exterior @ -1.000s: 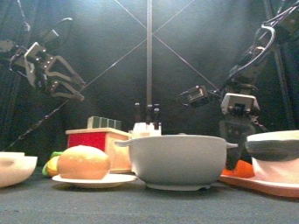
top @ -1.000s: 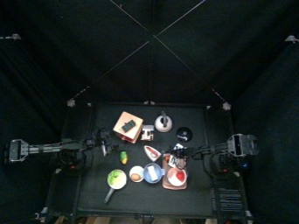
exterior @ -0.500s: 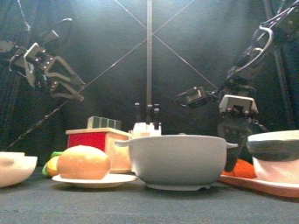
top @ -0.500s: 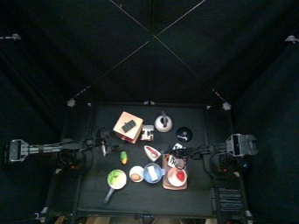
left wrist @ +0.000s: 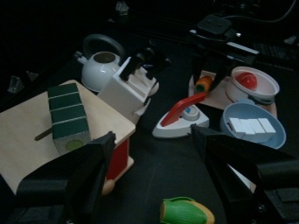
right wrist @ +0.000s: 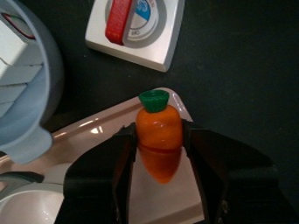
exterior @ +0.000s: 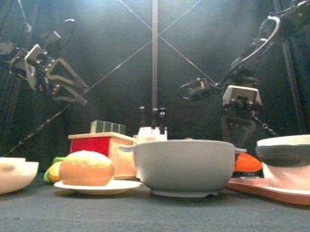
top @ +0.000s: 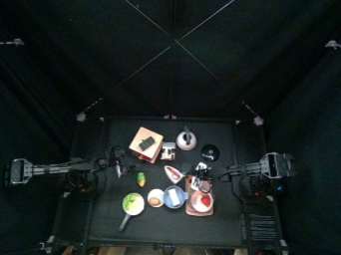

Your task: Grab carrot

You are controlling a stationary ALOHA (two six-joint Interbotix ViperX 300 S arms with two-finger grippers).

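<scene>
My right gripper (right wrist: 160, 166) has closed on the carrot (right wrist: 159, 144) and lifted it slightly above the pink tray (right wrist: 103, 131); left gripper (left wrist: 158, 179) open, idle.

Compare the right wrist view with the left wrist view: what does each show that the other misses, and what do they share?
Only the right wrist view shows close up the right gripper, its jaws closed on the carrot, and the carrot's green top.

Only the left wrist view shows the left gripper, open and holding nothing, the white kettle, the box with a green roof and a red-and-white bowl.

Both show the carrot, tiny and far off in the left wrist view, and the grey-blue bowl, seen only as a rim in the right.
</scene>
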